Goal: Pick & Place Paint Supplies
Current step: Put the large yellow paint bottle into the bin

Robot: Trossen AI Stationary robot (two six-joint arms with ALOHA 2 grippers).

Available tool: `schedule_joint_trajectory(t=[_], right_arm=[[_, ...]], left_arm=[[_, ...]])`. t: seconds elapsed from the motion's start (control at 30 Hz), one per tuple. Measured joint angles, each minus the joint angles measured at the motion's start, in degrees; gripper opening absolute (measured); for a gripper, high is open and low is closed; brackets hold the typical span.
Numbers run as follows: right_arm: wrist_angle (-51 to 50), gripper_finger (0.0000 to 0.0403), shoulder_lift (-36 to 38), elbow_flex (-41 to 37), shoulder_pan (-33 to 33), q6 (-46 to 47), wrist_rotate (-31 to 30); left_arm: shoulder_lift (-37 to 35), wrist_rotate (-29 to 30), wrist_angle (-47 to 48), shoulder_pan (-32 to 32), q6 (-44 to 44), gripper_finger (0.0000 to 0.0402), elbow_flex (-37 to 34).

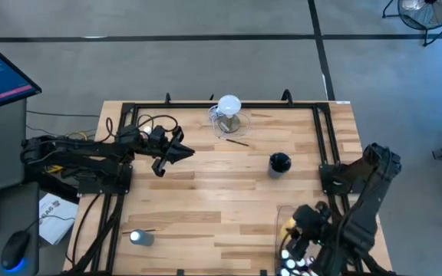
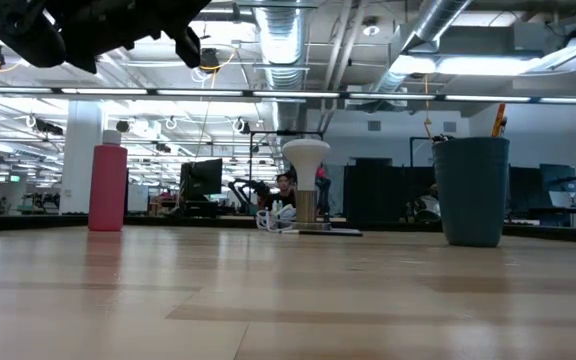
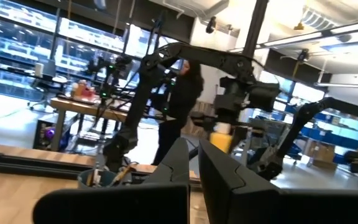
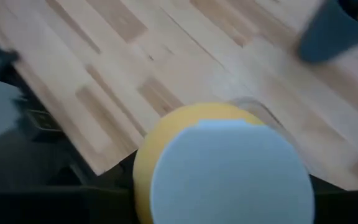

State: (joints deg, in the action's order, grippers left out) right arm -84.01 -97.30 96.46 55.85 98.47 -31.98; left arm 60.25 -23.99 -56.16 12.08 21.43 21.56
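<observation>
My right gripper hangs over the table's near right corner, shut on a yellow squeeze bottle with a pale cap. The left wrist view shows that bottle below the right arm's hand. Just under it, several small white-capped bottles stand in a clear bin. A dark cup with brushes in it stands right of the table's middle. A thin brush lies flat near the lamp. A pink-red bottle stands upright at the far left. My left gripper is shut and empty, raised over the table's left half. My right gripper holds the yellow squeeze bottle by its body, coming at it slanting down from above. The bottle's cap faces the wrist camera and hides the fingers and the place of contact. The bottle is lifted clear of the table.
A lamp with a white round top stands at the far middle. A black frame runs along the far and side edges. A small grey object sits near the front left. Bare wood lies in the middle.
</observation>
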Motion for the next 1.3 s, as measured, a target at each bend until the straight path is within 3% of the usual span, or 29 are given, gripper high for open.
schedule_joint_trajectory(t=[0.17, 0.37, 0.8, 1.3], right_arm=[[-6.61, 0.0183, -3.82, -0.02, -0.24, 6.09, 3.28], [-6.73, 0.0183, -6.61, -1.44, -2.89, 4.82, 3.35], [-3.32, 0.0183, -6.97, -11.28, -4.73, 12.99, 6.70], [5.47, 0.0184, -6.90, -18.63, -6.22, 12.16, 4.93]], left_arm=[[0.00, -0.01, 0.01, -1.50, -0.03, 0.0000, 0.00], [0.00, -0.02, 0.00, -1.67, -0.07, 0.0000, 0.00], [0.00, -0.06, -0.06, -2.10, -0.11, 0.0000, 0.00], [0.00, -0.06, -0.74, -2.10, -0.15, 0.0000, 0.00]])
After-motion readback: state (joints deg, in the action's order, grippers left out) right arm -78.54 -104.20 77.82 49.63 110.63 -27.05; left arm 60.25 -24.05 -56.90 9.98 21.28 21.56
